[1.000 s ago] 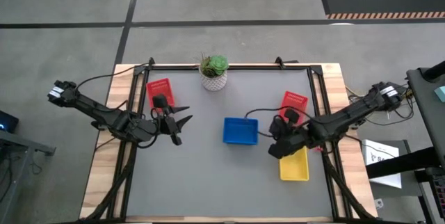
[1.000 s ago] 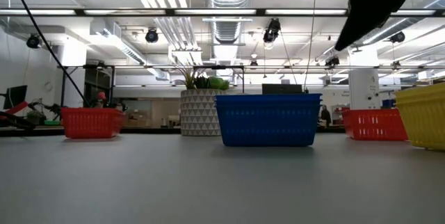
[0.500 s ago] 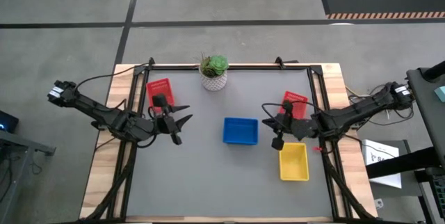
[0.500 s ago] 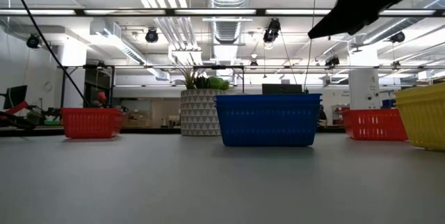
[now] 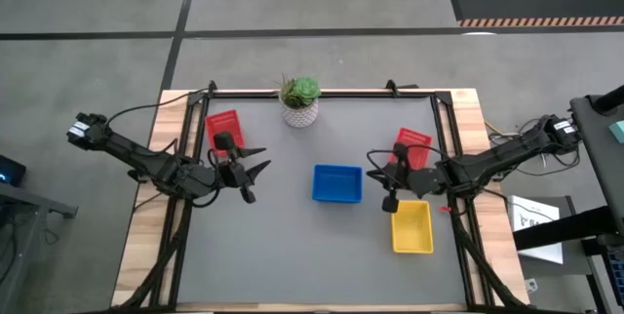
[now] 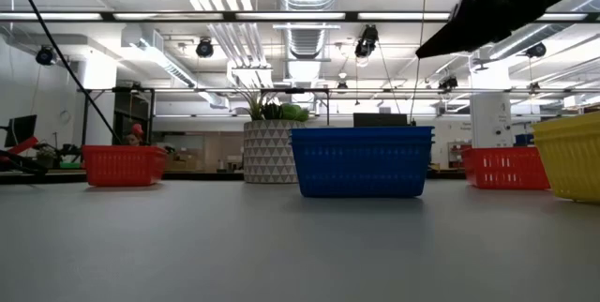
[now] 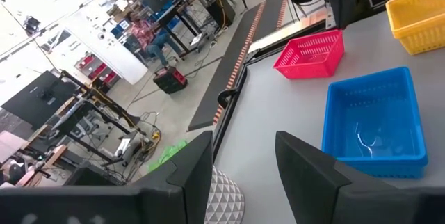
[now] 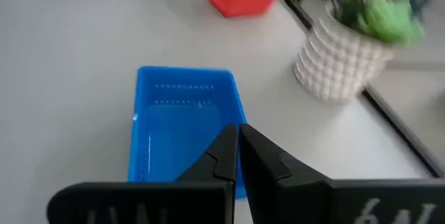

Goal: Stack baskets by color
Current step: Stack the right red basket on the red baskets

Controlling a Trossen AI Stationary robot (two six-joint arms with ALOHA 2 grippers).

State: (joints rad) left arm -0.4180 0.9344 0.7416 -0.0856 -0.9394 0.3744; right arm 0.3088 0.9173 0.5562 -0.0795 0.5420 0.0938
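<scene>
A blue basket (image 5: 337, 183) stands on the grey mat near the middle. A yellow basket (image 5: 411, 227) stands to its near right, and a red basket (image 5: 413, 145) to its far right. Another red basket (image 5: 225, 126) rests at the far left. My left gripper (image 5: 255, 171) hovers open, left of the blue basket (image 7: 375, 120) and near the left red basket. My right gripper (image 5: 382, 179) is shut and empty. It hangs above the mat between the blue and yellow baskets, pointing at the blue basket (image 8: 184, 126).
A green plant in a white patterned pot (image 5: 300, 101) stands at the middle of the far edge. A black frame (image 5: 322, 93) borders the mat. Bare mat lies along the near side (image 5: 292, 255). Beyond the table's far edge, the low view shows a workshop room.
My right gripper has swung away from above the yellow basket's far end toward the blue basket. It has tipped from pointing steeply down to nearly level, staying shut. The baskets have kept their places.
</scene>
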